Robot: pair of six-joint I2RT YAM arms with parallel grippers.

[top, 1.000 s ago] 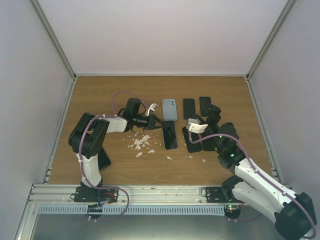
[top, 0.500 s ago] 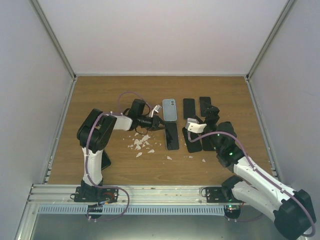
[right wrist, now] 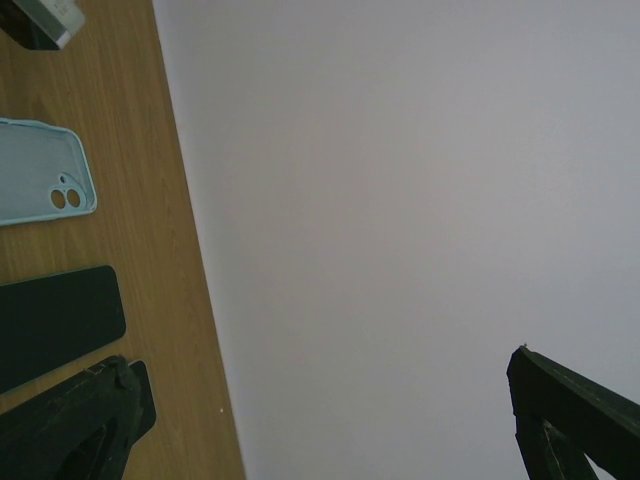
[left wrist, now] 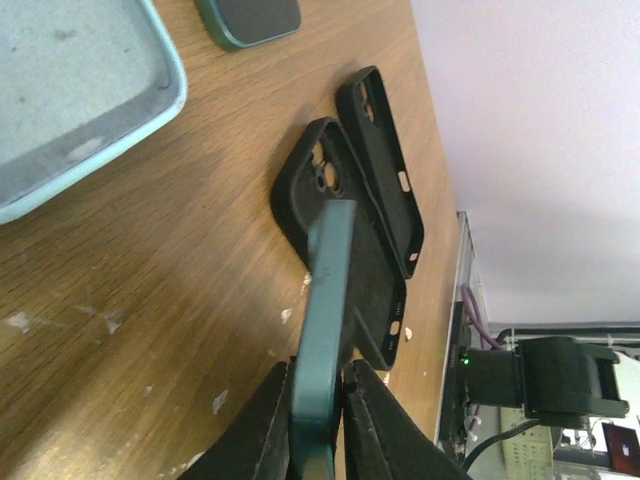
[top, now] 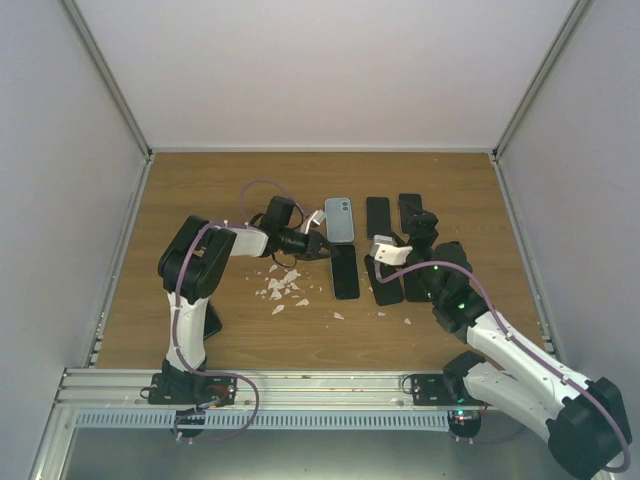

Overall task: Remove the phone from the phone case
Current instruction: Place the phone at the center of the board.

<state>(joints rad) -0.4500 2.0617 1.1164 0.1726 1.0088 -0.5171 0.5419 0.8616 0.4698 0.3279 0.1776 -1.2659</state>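
Two left jaws clench the dark phone [left wrist: 322,300] at its far left end; it lies about level, long axis near-to-far. Black cases [left wrist: 385,170] sit just right, white chips [top: 282,287] left on the counter. Right jaws gape, empty.

1. The left gripper [left wrist: 320,372] pinches a dark teal phone [left wrist: 325,270] edge-on, one of its fingers [left wrist: 262,425] pressed to each flat side
2. Right behind the phone, a black case [left wrist: 375,282] lies open side up on the wooden table [left wrist: 150,300]
3. A second black case [left wrist: 385,170] lies just beyond the first
4. Left of the phone, well apart, sits a pale blue case [left wrist: 80,90]; a dark green object [left wrist: 250,15] lies past it
5. White flecks [left wrist: 20,322] dot the wood left of the phone
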